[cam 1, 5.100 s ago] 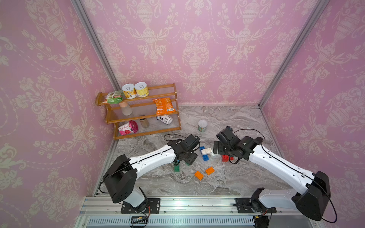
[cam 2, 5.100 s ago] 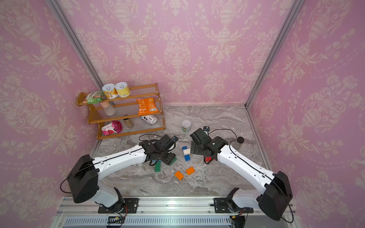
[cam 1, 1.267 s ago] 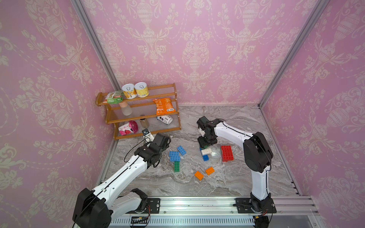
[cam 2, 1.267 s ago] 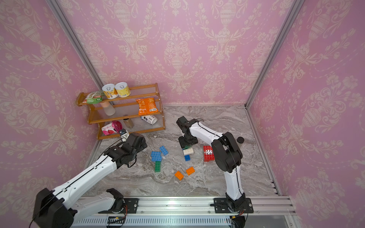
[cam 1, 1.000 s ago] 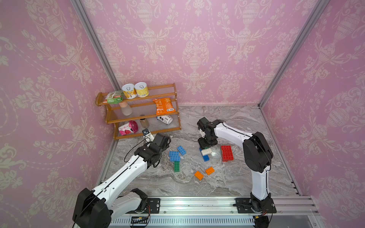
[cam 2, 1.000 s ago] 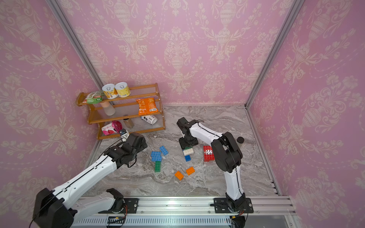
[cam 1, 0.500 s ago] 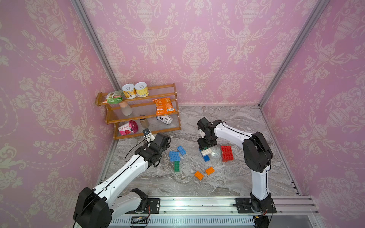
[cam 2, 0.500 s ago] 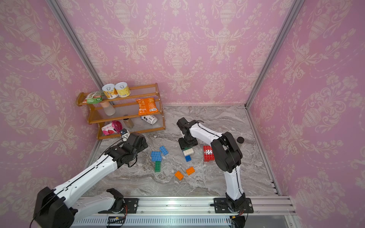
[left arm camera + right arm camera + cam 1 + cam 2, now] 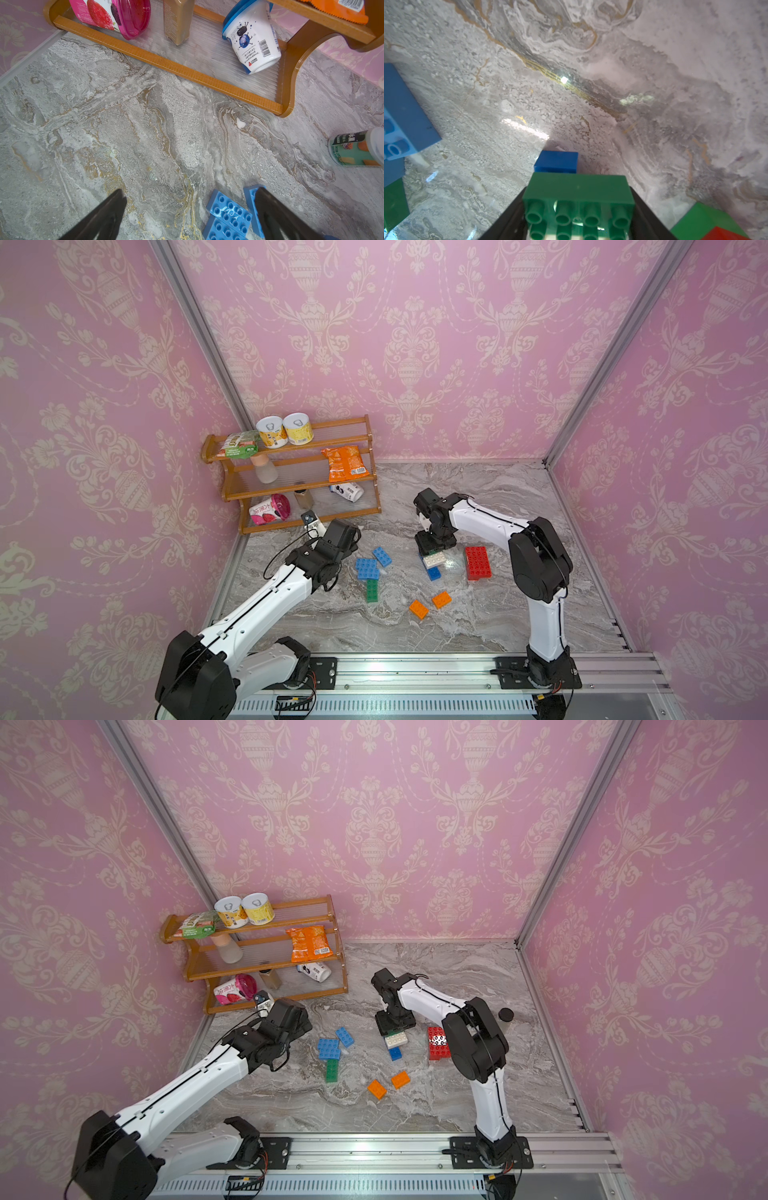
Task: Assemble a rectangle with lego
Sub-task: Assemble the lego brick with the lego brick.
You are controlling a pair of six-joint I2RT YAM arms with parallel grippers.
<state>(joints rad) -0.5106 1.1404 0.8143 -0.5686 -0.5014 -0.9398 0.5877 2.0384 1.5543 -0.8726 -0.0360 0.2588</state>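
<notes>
Seen from above, the left pincer (image 9: 351, 536) hangs wide open and empty at ten o'clock of the blue bricks (image 9: 368, 567) on the tabletop (image 9: 478, 622), while at their three o'clock the right pincer (image 9: 432, 548) grips a green brick (image 9: 578, 187) just behind the white brick (image 9: 434, 560), near the red block (image 9: 478, 563).

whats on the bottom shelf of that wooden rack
A pink strawberry cup on its side, a brown bottle standing, and a blue-and-white yogurt cup on its side. The back of the bottom shelf, under the middle tier, is covered, so anything there is hidden.
</notes>
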